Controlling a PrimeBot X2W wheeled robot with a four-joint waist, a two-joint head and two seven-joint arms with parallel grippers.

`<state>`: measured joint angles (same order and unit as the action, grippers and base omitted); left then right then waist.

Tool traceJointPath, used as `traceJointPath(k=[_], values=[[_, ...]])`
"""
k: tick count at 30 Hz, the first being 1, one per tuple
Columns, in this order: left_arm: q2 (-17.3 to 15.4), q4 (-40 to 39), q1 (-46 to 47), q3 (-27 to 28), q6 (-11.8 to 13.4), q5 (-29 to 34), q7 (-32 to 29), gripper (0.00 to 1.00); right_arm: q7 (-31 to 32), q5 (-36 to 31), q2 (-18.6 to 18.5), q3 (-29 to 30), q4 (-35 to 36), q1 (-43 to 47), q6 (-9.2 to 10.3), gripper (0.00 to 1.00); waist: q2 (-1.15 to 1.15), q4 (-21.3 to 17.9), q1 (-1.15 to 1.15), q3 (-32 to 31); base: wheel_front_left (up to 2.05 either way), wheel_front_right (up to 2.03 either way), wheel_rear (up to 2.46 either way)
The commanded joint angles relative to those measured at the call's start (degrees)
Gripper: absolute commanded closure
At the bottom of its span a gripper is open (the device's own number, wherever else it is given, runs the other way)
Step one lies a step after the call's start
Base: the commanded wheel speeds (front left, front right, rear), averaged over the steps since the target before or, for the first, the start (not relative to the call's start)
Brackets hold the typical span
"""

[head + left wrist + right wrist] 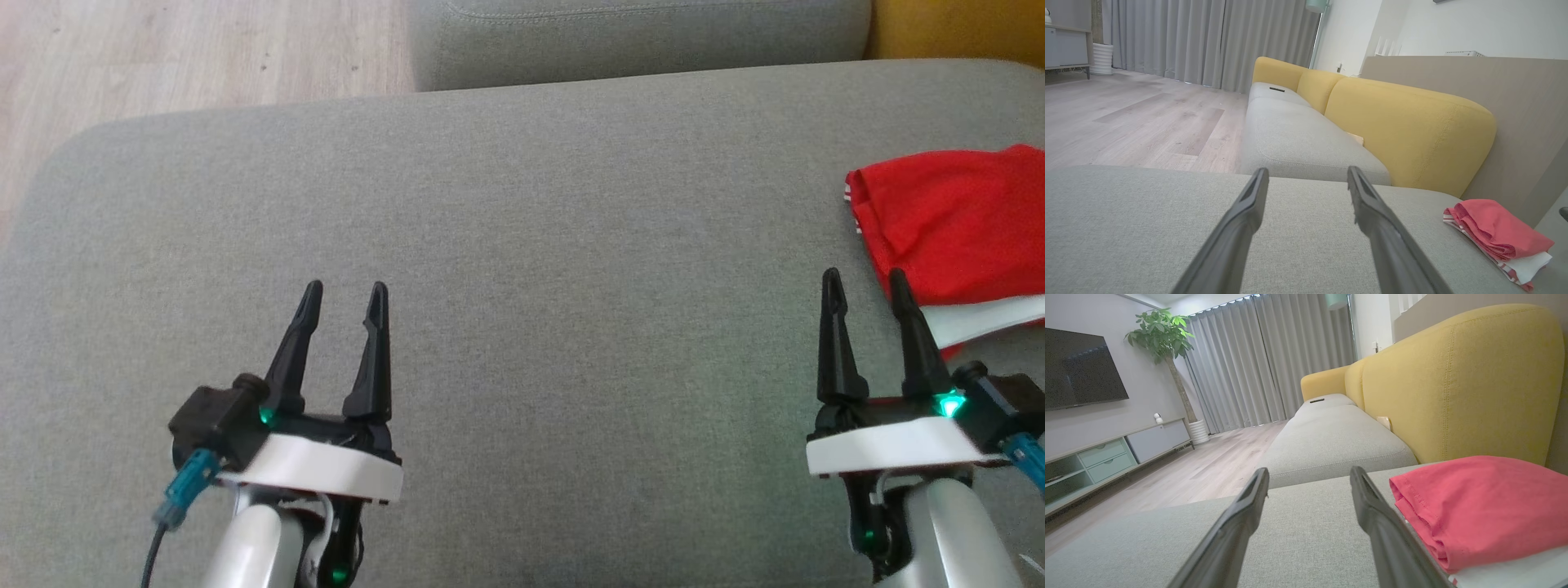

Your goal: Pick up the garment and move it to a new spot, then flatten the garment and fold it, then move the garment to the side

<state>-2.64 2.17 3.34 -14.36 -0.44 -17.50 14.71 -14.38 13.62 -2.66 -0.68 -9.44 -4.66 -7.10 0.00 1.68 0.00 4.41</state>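
Observation:
The garment [955, 224] is a folded red piece with white parts and a striped edge, lying at the right side of the grey sofa seat [522, 229]. It appears at the lower right in the left wrist view [1498, 232] and close on the right in the right wrist view [1486, 506]. My right gripper [865, 282] stands open just left of the garment's near corner, holding nothing. My left gripper [344, 294] is open too, low over the bare seat at the lower left, far from the garment.
A second grey seat cushion [637, 37] lies beyond a seam at the top. Wooden floor [196, 49] runs past the seat's left edge. Yellow backrests [1404, 122] stand along the right. A TV unit [1106, 457] and a plant [1163, 339] stand across the room.

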Motion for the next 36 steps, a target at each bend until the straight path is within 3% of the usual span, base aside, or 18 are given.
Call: traceJointPath(k=[1,10,11,15,36], values=[[-0.23,-2.05,1.29,1.91,-0.29,0.12,0.29,0.0,-0.62,-0.24,-0.22,-1.42,1.93,-1.01,-0.39,0.0,0.0,-0.09,0.0,0.04,0.0,0.0,0.0],[-0.23,-2.6,1.25,2.94,-0.43,-1.98,0.29,0.0,-0.62,-0.08,-0.22,-1.66,1.57,-1.24,-0.39,0.0,0.0,-0.52,0.0,0.12,0.0,0.0,0.0],[0.0,-0.35,-0.04,0.7,-0.13,-2.14,0.0,1.0,0.0,0.0,0.0,-0.3,-0.25,0.0,0.0,1.0,0.0,-0.53,0.0,0.12,0.0,0.0,0.0],[0.05,2.82,-1.48,0.27,-0.07,-2.53,-0.11,1.0,0.15,0.3,0.05,-0.55,-3.29,1.14,0.05,1.0,0.0,-0.57,0.0,0.1,0.0,0.0,0.0],[-0.81,4.33,-0.8,2.5,-1.17,-15.06,-2.64,1.0,2.8,13.62,-0.63,-0.15,-3.46,0.75,-0.02,1.0,0.0,-0.75,0.0,-0.6,0.0,0.0,0.0]])
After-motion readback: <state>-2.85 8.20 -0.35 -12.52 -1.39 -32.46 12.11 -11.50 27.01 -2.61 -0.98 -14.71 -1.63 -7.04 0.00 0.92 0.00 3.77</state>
